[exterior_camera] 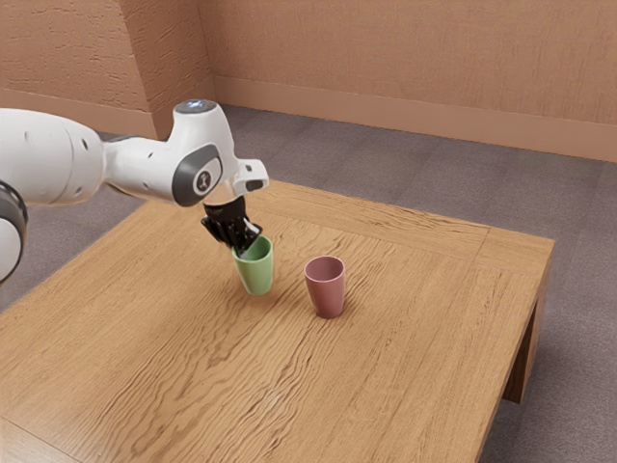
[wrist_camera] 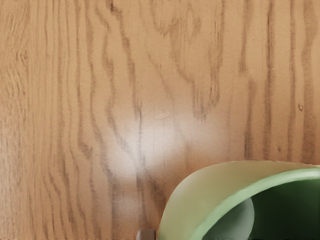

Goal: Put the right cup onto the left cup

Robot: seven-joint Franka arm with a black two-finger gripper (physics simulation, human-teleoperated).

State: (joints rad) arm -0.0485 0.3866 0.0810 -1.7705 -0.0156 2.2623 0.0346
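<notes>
"What stands behind the wooden bench [exterior_camera: 415, 371]?"

"In the exterior view, a tan wall [exterior_camera: 337, 43] at twelve o'clock, a rougher one [exterior_camera: 58, 48] at ten, paler baseboard [exterior_camera: 386, 110] below."

"And the floor [exterior_camera: 586, 251]?"

"Grey at three; a bench leg [exterior_camera: 523, 362] at four."

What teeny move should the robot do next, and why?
I'd probably make sure the gripper has a snug hold on the green cup before lifting: it's right at that cup's rim, and the cup looks upright on the table.
</notes>
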